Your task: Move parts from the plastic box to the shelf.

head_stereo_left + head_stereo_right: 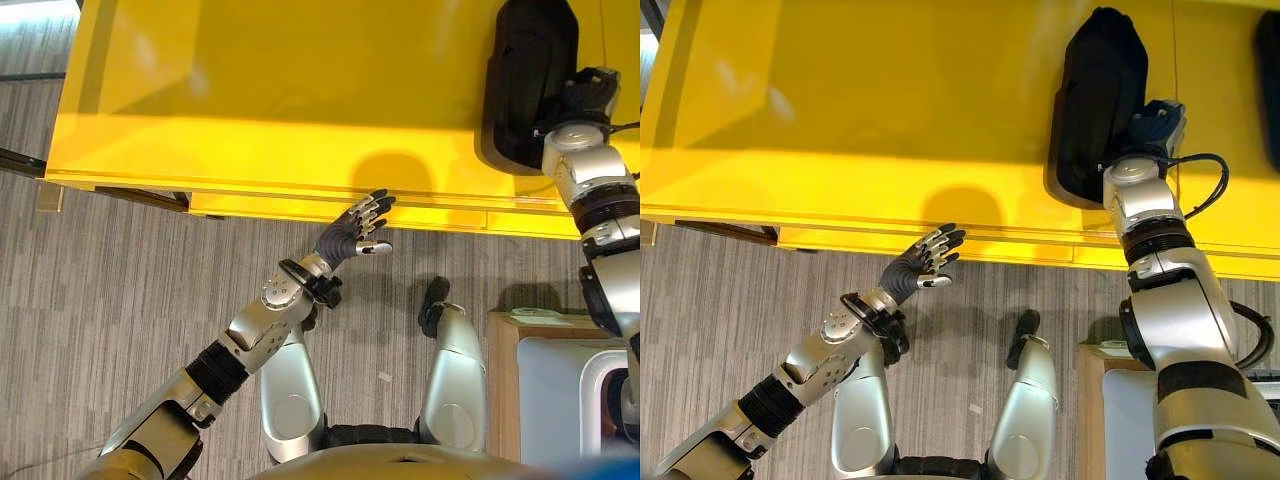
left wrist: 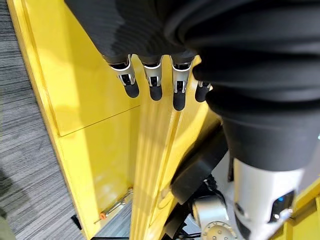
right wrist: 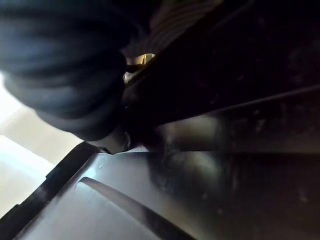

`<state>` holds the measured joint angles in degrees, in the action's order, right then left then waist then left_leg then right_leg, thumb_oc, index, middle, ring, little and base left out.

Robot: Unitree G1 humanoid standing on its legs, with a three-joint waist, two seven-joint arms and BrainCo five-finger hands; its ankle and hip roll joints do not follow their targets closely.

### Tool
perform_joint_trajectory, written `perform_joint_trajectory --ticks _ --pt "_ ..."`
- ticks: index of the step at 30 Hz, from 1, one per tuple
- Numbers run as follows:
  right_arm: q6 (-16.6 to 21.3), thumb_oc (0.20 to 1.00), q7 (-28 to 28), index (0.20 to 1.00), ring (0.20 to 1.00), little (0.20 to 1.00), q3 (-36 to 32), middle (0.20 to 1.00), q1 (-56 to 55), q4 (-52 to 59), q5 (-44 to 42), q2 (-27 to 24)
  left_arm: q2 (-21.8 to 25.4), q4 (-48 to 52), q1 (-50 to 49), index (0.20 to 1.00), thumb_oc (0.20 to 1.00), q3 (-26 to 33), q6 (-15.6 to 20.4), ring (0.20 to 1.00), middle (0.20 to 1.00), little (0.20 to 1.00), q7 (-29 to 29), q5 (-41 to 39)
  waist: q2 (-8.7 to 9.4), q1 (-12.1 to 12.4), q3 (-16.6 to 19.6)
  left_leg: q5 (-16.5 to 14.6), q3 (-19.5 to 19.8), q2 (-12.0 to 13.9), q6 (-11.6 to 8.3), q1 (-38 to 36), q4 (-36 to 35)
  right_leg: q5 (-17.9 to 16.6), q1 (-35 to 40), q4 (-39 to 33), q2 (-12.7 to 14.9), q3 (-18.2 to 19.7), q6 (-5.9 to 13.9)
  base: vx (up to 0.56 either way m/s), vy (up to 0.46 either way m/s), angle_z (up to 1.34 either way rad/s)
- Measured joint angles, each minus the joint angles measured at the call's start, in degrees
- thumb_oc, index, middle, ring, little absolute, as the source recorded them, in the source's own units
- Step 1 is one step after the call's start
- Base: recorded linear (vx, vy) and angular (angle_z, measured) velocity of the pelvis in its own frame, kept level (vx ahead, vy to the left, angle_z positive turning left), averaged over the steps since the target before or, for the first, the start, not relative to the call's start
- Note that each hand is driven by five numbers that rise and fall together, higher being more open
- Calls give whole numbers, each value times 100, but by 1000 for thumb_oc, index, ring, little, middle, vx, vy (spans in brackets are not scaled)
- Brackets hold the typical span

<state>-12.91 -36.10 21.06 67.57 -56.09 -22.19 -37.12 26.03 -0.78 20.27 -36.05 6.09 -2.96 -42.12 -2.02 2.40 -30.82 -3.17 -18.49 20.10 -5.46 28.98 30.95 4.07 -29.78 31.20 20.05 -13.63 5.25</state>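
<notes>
Resting on the yellow shelf (image 1: 300, 90), the black part (image 1: 1098, 100) lies at its right side, with the right hand (image 1: 1155, 122) against its edge; whether those fingers grip it I cannot tell. The left hand (image 1: 358, 232) hangs spread and empty at the shelf's front edge. If the right hand pulls away while hooked on, the part could slide off.

Right hand (image 1: 1150, 125) fingers hidden behind black part (image 1: 1095, 100), yellow shelf (image 1: 250, 90) cut off at edges
</notes>
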Motion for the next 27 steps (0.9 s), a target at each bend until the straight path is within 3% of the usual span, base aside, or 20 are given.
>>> perform_joint_trajectory --ticks 3,7,18,27 --pt "3 200 -24 200 200 200 41 200 14 1 127 2 45 5 -15 1000 1000 -115 -93 1000 1000 1000 -511 40 -2 18 0 -9 -14 -1 0 10 -3 0 -12 -22 4 1 1 9 17 -2" --pt "-10 200 -211 200 200 200 364 200 270 32 688 62 132 11 202 1000 1000 -760 -439 1000 1000 1000 -936 101 -25 -32 0 -47 -113 -2 22 122 33 -14 -217 7 13 97 3 18 40 -9" --pt "-135 200 -350 200 200 200 645 200 512 53 1198 73 187 2 412 1000 1000 -882 -534 1000 1000 1000 -772 83 -134 14 -14 -43 -114 -2 42 128 84 -25 -234 101 35 98 23 3 2 0" --pt "-185 200 -798 200 200 200 651 200 792 51 1465 57 278 4 165 1000 1000 -881 -529 1000 1000 1000 -756 92 -255 39 -23 -44 -129 -6 39 211 107 22 -385 210 60 132 -12 3 -3 0"
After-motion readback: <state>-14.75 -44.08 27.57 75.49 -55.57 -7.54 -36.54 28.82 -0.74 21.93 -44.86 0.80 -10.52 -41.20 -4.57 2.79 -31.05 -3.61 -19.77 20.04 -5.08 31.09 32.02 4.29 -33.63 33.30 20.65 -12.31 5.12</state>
